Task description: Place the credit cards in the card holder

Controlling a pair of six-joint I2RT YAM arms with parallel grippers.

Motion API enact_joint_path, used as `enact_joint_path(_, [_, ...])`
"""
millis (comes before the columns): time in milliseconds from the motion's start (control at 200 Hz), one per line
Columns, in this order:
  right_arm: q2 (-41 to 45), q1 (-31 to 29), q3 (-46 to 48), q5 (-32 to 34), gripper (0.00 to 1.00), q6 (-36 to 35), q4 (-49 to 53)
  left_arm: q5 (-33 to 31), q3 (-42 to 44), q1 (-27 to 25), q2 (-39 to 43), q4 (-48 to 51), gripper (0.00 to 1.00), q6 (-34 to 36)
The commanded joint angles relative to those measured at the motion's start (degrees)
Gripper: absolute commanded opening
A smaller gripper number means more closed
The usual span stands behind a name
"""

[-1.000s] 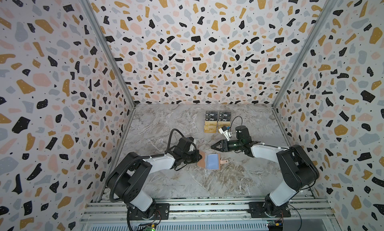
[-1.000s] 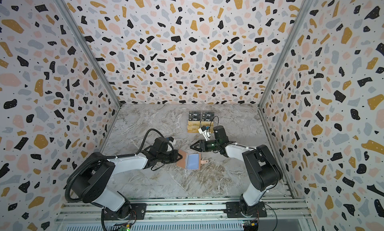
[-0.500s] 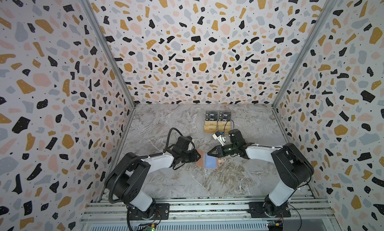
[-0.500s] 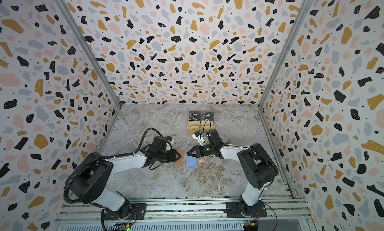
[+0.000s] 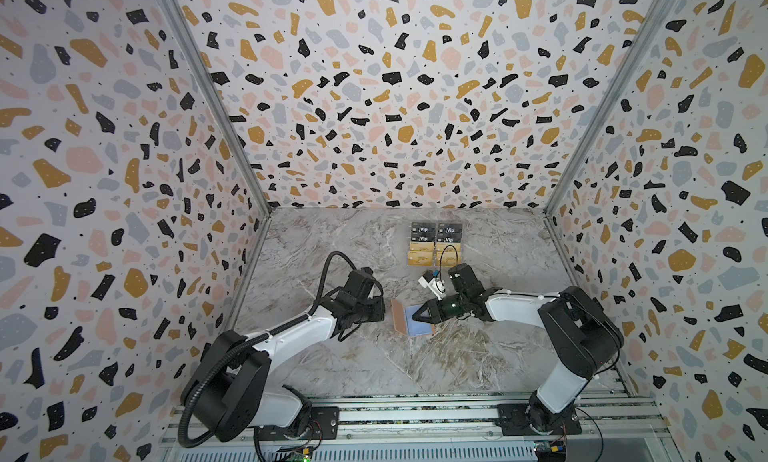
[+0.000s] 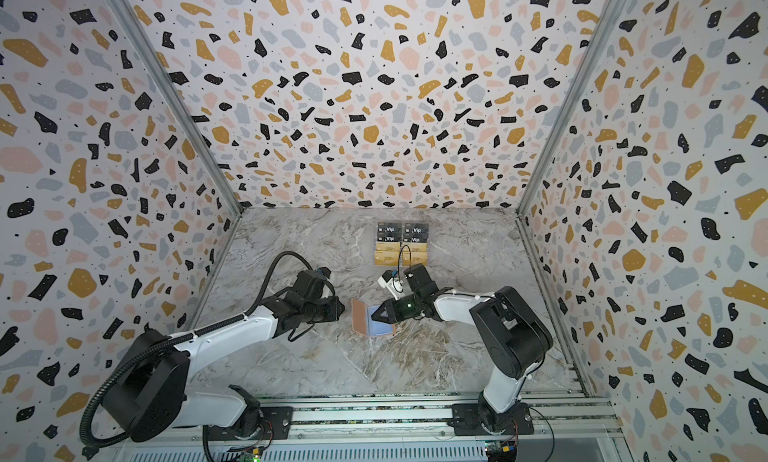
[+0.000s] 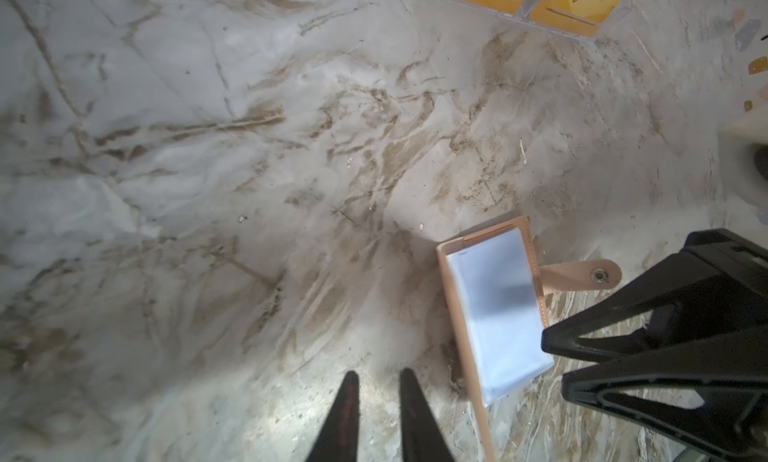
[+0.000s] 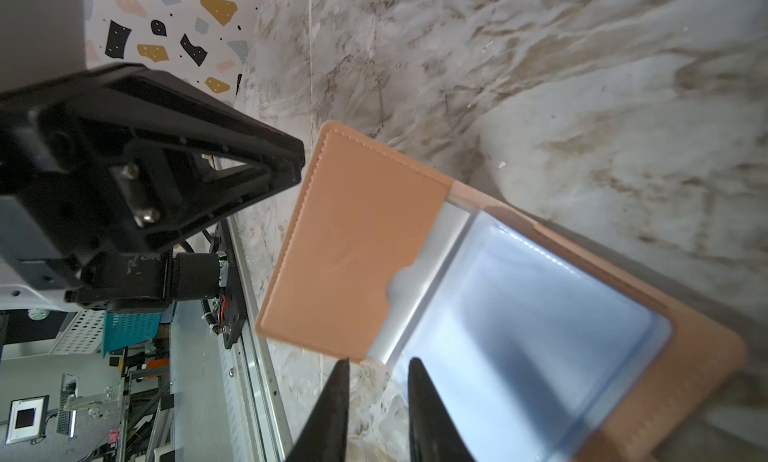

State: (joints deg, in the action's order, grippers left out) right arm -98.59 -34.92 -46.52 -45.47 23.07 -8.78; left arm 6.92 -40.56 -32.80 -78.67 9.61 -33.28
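My left gripper point(image 7: 380, 376), empty with its jaws a narrow slit, hovers just beside the card holder point(image 5: 400, 318), which lies open on the table point(image 5: 332, 248). My right gripper point(image 8: 378, 362), jaws slightly apart, sits at its opposite side, perhaps touching it. Farther back, the credit cards point(image 5: 435, 244) lie in two columns.

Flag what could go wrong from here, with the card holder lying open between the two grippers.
1. The card holder has its flap tilted up, and neither gripper grips it; it may drop shut over the blue sleeves.
2. The left gripper and right gripper point at each other across the flap, close together; a collision seems possible.
3. The credit cards lie at the back; reaching for one could leave the holder unsteadied.
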Motion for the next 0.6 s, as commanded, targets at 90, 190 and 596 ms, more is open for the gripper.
enact_joint_path(90, [-0.56, -3.15, -2.34, 0.97, 0.25, 0.76, -0.99, -1.98, -3.83, -0.43, 2.25, 4.27, 0.05, 0.65])
enact_joint_path(190, [-1.89, -4.69, -2.65, 0.38, 0.25, 3.13, -4.37, -0.18, -5.61, -0.42, 5.51, 4.06, 0.05, -1.44])
enact_joint_path(596, [-9.00, -5.02, -2.52, 0.98, 0.22, 14.36, -16.91, 8.11, 2.66, -1.54, 4.89, -12.76, 0.07, -13.40])
